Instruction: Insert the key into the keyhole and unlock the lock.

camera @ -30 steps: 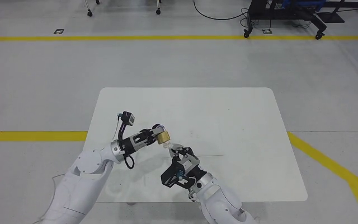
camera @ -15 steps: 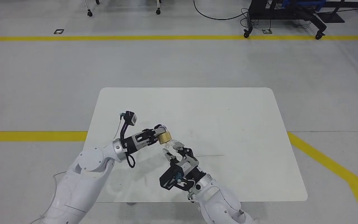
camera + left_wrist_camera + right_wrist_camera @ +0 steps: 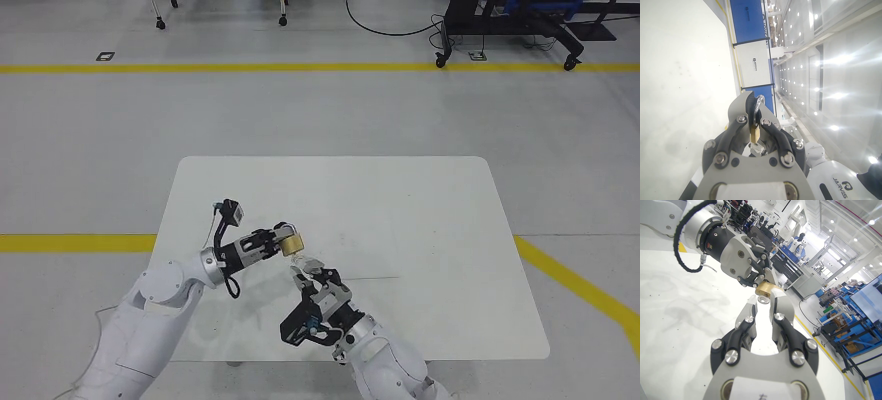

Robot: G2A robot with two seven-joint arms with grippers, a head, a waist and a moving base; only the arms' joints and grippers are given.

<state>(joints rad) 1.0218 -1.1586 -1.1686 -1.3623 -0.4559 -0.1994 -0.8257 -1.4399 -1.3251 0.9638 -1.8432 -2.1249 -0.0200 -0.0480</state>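
Plainly, the left fingers (image 3: 738,108) are clenched on the lock (image 3: 764,289). Its silver shackle sits between the pads up near the fingertips, and the brass body sticks out toward the right fingers. The lock is held in the air, off the white surface (image 3: 420,220).

The right fingers (image 3: 780,302) are released and stand moderately parted, with their tips drawn up just beside the brass body. The key (image 3: 762,299) shows its round silver head in the gap between those two fingertips, right at the face of the lock that is turned toward them. Neither fingertip appears to press on the key head, with a sliver of space on each side. The blade is hidden, so whether it is seated in the keyhole cannot be told for certain. In the top view, the two sets of fingers meet tip to tip, with the lock between them.
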